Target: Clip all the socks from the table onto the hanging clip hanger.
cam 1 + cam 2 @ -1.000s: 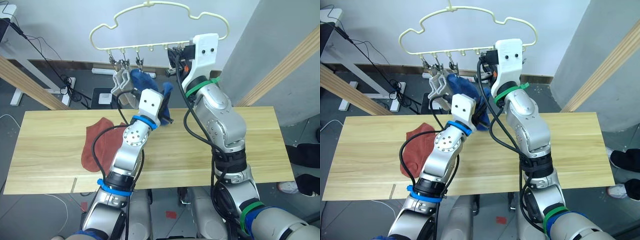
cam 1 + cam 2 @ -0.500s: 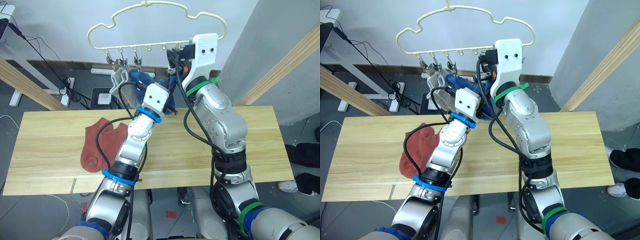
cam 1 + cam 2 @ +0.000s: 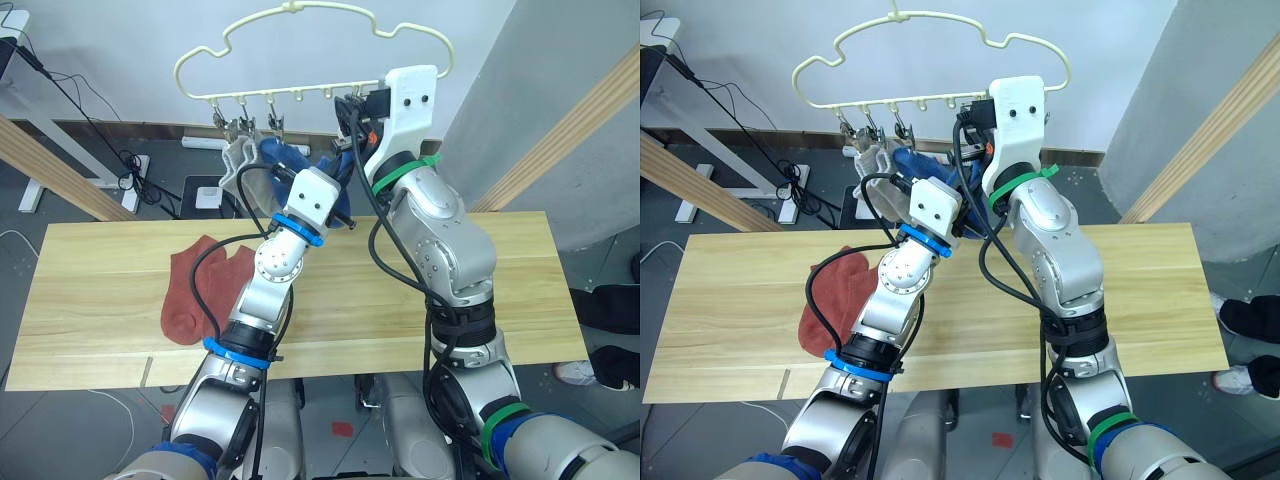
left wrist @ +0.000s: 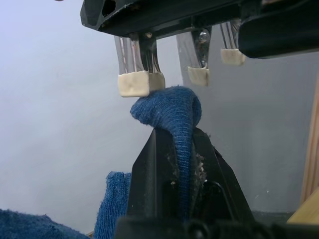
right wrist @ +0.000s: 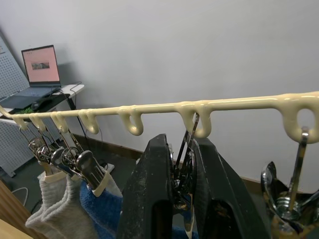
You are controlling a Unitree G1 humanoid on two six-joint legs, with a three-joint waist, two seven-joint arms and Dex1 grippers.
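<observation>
Over the table (image 3: 420, 300), the left gripper (image 4: 174, 149) is pinching a blue sock (image 4: 174, 107) just under a clip (image 4: 141, 83); the right gripper (image 5: 180, 164) is squeezing that hanger (image 5: 149, 107) clip.

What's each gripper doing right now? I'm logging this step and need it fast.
Left gripper: shut on a blue sock, raised just under a clip.
Right gripper: shut on a metal clip of the clip hanger.

You have two red socks (image 3: 195, 290) on the table (image 3: 520, 290). Two grey socks (image 3: 238, 160) and one blue sock (image 3: 285, 158) hang clipped on one hanger (image 3: 300, 60); another blue sock (image 4: 174, 129) is gripped.
</observation>
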